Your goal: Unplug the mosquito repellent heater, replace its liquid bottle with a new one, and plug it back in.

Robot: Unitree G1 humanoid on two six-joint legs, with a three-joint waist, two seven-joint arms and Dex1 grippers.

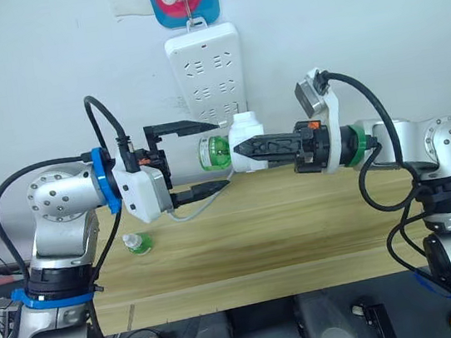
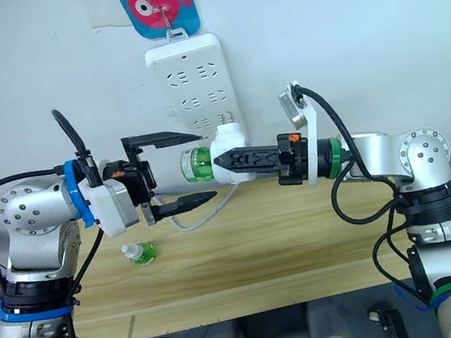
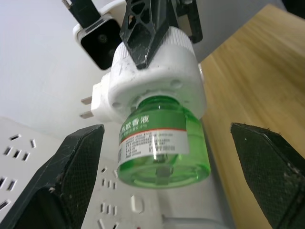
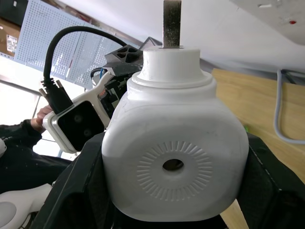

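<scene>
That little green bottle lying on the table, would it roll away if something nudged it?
Probably. The capped green bottle looks round and lies on its side on the flat wooden table, so a nudge could roll it. It seems small and light, likely plastic, so hardly fragile, though its smooth wall may be slippery.

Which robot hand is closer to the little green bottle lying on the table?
Left. The left gripper hangs above the capped bottle; the right gripper holds the heater farther away.

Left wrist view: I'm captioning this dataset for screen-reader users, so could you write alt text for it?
A white mosquito repellent heater with its green liquid bottle still attached is held by the right gripper between the open black fingers of the left gripper. A white power strip and a wooden table lie behind.
</scene>
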